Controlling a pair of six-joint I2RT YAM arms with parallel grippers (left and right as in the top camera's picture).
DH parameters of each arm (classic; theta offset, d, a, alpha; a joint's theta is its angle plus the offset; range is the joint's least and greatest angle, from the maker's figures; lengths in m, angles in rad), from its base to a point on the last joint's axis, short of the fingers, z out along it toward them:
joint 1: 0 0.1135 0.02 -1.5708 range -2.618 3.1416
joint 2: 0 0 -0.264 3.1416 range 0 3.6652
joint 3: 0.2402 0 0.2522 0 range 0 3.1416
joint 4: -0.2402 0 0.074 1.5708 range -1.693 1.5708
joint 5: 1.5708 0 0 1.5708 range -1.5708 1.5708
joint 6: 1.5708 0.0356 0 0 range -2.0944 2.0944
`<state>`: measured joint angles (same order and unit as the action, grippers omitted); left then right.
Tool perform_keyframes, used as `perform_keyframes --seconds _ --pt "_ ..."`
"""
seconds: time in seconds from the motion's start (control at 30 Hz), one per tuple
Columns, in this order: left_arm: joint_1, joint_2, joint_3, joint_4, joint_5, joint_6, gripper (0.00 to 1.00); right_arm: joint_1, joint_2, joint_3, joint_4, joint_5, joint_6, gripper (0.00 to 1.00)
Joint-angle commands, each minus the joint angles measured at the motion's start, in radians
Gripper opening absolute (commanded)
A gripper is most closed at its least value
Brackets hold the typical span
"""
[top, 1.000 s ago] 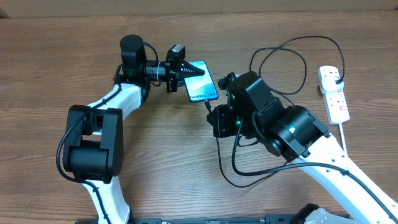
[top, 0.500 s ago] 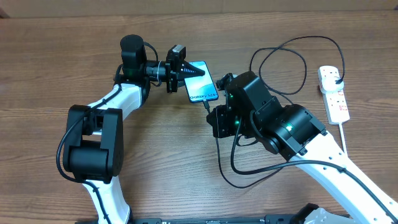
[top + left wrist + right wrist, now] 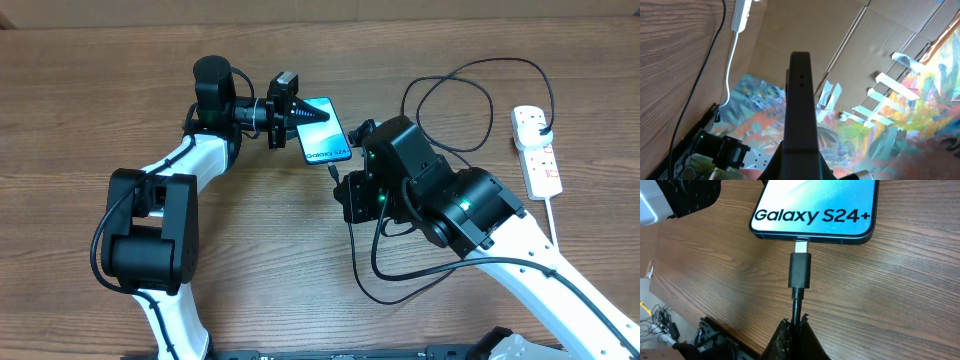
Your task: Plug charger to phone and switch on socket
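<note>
Right fingers (image 3: pixel 790 341) clenched on charger (image 3: pixel 800 271) at phone (image 3: pixel 815 197) port, left fingers (image 3: pixel 310 115) shut over phone, socket (image 3: pixel 541 160) well apart right

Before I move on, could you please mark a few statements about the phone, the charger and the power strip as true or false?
1. The phone screen reads "Galaxy S24+". True.
2. The right gripper has its jaws shut on the charger cable just behind the connector. True.
3. The connector lies well clear of the phone. False: its metal tip meets the port in the phone's bottom edge.
4. The power strip lies next to the left gripper. False: it lies far off on the right, away from both grippers.
5. The left gripper has its jaws wide open. False: they are shut, over the phone's far end.
</note>
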<state>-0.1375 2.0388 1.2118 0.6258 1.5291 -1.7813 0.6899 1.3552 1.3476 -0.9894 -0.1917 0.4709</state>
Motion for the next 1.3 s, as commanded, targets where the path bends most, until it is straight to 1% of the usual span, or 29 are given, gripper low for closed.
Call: perform_keyframes --seconds 0.0,0.23,0.43,0.5,0.63,0.8,1.0,1.27 --pt "-0.006 0.002 0.026 0.008 -0.013 0.004 0.04 0.005 0.002 -0.003 -0.004 0.003 -0.005 0.04" --pt "-0.006 0.002 0.026 0.008 -0.012 0.010 0.04 0.005 0.002 -0.003 0.002 0.008 -0.005 0.04" --pt "-0.006 0.002 0.026 0.008 -0.009 0.121 0.04 0.005 0.002 -0.003 0.016 0.019 -0.006 0.04" --pt "-0.006 0.002 0.026 0.008 -0.009 0.137 0.04 0.005 0.002 -0.003 0.015 0.019 -0.009 0.04" --pt "-0.006 0.002 0.026 0.007 -0.010 0.134 0.04 0.005 0.002 -0.003 0.004 0.019 -0.008 0.04" --pt "-0.006 0.002 0.026 0.008 -0.013 0.081 0.04 0.005 0.002 -0.003 -0.011 0.018 -0.008 0.04" --pt "-0.006 0.002 0.026 0.008 -0.013 0.051 0.04 0.005 0.002 -0.003 -0.012 0.018 -0.008 0.04" --pt "-0.007 0.002 0.026 0.008 -0.013 0.045 0.04 0.005 0.002 -0.003 -0.010 0.019 -0.008 0.04"
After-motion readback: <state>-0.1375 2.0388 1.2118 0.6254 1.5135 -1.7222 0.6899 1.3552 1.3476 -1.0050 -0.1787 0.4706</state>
